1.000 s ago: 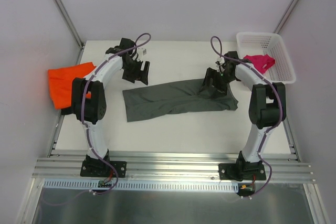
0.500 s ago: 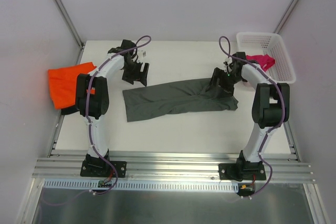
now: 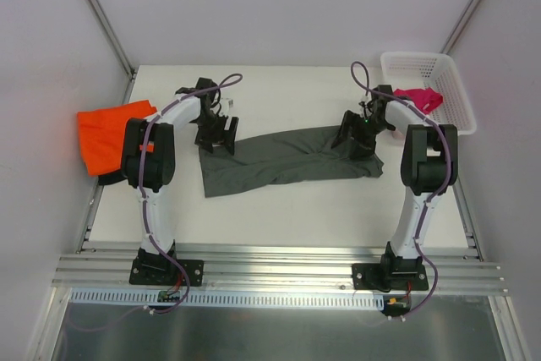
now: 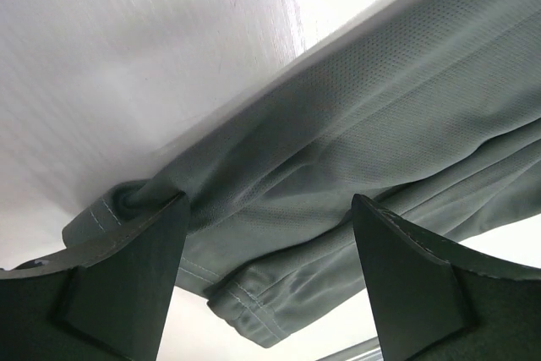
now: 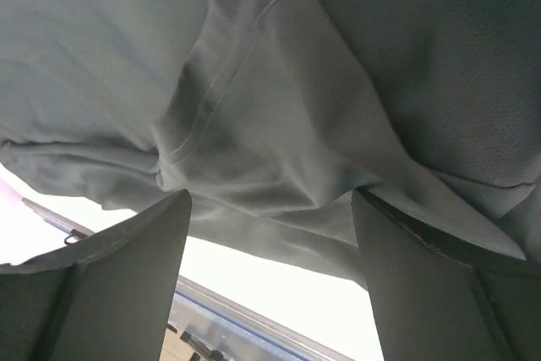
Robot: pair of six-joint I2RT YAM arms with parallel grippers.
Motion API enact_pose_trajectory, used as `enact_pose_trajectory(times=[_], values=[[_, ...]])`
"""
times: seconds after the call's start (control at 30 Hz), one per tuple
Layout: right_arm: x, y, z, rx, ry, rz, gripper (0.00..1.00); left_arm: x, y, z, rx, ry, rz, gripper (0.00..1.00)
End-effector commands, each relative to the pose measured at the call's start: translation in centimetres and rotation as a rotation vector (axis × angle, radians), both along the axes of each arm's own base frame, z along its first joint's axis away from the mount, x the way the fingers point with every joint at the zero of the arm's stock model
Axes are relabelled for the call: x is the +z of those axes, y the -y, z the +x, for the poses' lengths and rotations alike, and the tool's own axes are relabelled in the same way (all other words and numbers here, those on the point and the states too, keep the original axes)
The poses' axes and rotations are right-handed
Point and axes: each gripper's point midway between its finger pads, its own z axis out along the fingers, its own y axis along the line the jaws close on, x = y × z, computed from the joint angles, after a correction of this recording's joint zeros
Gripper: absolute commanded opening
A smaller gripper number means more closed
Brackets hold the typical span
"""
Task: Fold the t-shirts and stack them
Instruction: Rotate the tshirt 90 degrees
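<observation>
Both grippers have come down closer to the dark grey shirt (image 3: pixel 287 162) than they were a moment ago, and now the left one sits right at its far edge and the right one over the cloth. That shirt lies long and mostly flat on the table (image 3: pixel 287 209), to the left of the white basket (image 3: pixel 461 124) and a bit nearer to me. It looks thin, soft and light, so I think it will flop and bunch up and will not keep any shape when I lift it. It may also slide a little on the smooth top. The stitched hem (image 4: pixel 226 292) looks like the best place to pinch, since it is thicker and should not slip out so fast. The left gripper (image 3: pixel 217 141) is at the shirt corner far from the basket, its fingers (image 4: pixel 127 276) wide apart, with a small bunched fold against one of them. The right gripper (image 3: pixel 353 139) is at the shirt end close to the basket, also wide apart, with cloth in the gap but nothing pinched yet. A pink shirt (image 3: pixel 418 101) sits in the basket. An orange shirt (image 3: pixel 106 137) lies well apart from the basket, past the grey shirt.
</observation>
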Motion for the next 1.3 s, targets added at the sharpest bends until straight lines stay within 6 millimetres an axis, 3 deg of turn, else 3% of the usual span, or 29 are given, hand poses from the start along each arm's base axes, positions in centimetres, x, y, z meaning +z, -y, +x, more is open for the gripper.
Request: enact_pose_trajectory(times=[0.0,0.27,0.5,0.53,0.63,0.7,0.73,1.03,1.07,1.27], values=[[0.6,0.5,1.2,0.002,0.032,-0.014,0.81,1.9,0.2,-1.0,0.011,0.002,-0.034,0.78],[-0.8,0.8,2.4,0.008,0.021,-0.034,0.81,0.1,-0.6,-3.4,0.020,-0.066,-0.001,0.78],[-0.1,-0.4,6.9,-0.036,0.066,0.020,0.81,0.9,-0.4,-5.7,0.005,-0.074,-0.008,0.78],[0.1,-0.6,8.2,-0.040,0.090,0.027,0.81,1.0,-0.4,-5.9,0.000,-0.071,-0.009,0.78],[1.5,-1.6,11.1,-0.046,0.161,0.048,0.81,1.5,0.1,-7.0,-0.016,-0.074,-0.023,0.78],[1.3,-2.4,12.5,-0.048,0.181,0.059,0.81,1.4,0.4,-7.9,-0.028,-0.091,-0.025,0.78],[2.3,-2.7,13.7,-0.049,0.219,0.065,0.81,1.5,0.8,-8.3,-0.042,-0.092,-0.027,0.78],[2.1,-6.9,18.4,-0.055,0.311,0.149,0.82,0.5,2.8,-12.2,-0.082,-0.176,-0.040,0.78],[2.9,-7.4,19.5,-0.052,0.353,0.161,0.81,0.3,3.0,-12.7,-0.089,-0.188,-0.036,0.78],[2.7,-9.5,21.8,-0.055,0.421,0.203,0.81,0.2,4.6,-14.7,-0.126,-0.219,-0.053,0.79]])
